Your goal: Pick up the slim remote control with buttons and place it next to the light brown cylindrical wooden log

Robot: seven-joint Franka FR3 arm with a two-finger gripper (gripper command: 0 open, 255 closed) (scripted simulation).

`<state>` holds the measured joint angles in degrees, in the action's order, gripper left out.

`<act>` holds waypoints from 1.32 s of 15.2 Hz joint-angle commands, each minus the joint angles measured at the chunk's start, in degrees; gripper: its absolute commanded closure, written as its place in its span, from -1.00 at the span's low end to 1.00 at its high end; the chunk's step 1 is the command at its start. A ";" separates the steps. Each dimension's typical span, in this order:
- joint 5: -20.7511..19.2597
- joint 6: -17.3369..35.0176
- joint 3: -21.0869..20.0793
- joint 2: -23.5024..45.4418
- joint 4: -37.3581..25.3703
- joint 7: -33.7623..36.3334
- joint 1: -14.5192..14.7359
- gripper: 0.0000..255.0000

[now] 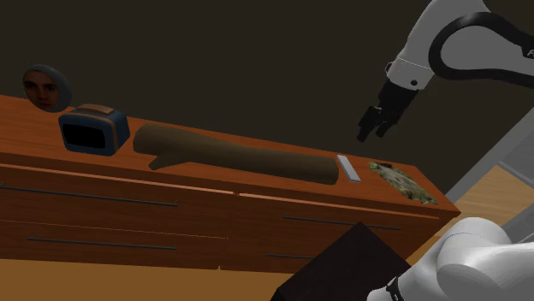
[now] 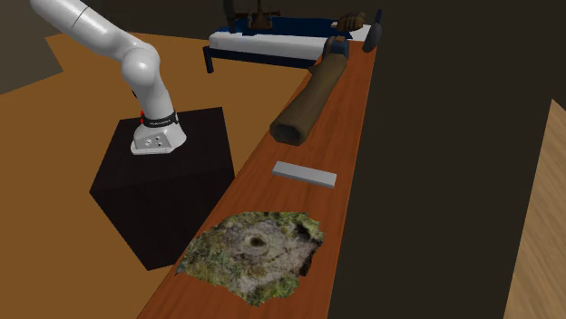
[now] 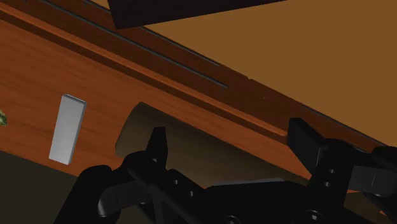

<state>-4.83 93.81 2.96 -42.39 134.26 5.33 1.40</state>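
Grey remote (image 1: pixel 349 168): plain flat slab, right of centre in the shoulder view, lying on the bench (image 2: pixel 354 127) just beside the end of the log (image 1: pixel 240 156), not touching it, with the mossy patch (image 2: pixel 254 254) on its other side.
Log: dark brown, long, lying along the bench.
Tool (image 1: pixel 376 120): fingers spread, empty, hanging above the remote at the upper right of the shoulder view.
Handling: probably light, stiff and smooth; it sits very low against the wood.
Grip: across the narrow width, at mid-length.

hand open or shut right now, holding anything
Hand: open, holding nothing; the remote lies on the dresser, apart from it.
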 commanded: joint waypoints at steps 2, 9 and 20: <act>-0.51 1.42 0.90 0.83 0.57 -0.56 -0.45 -1.00; -3.43 11.46 7.31 8.44 2.75 -4.44 -3.38 -1.00; -3.44 26.30 17.35 26.03 -0.27 -11.69 -6.52 -1.00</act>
<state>-8.53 118.78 19.46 -18.04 134.38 -5.64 -4.89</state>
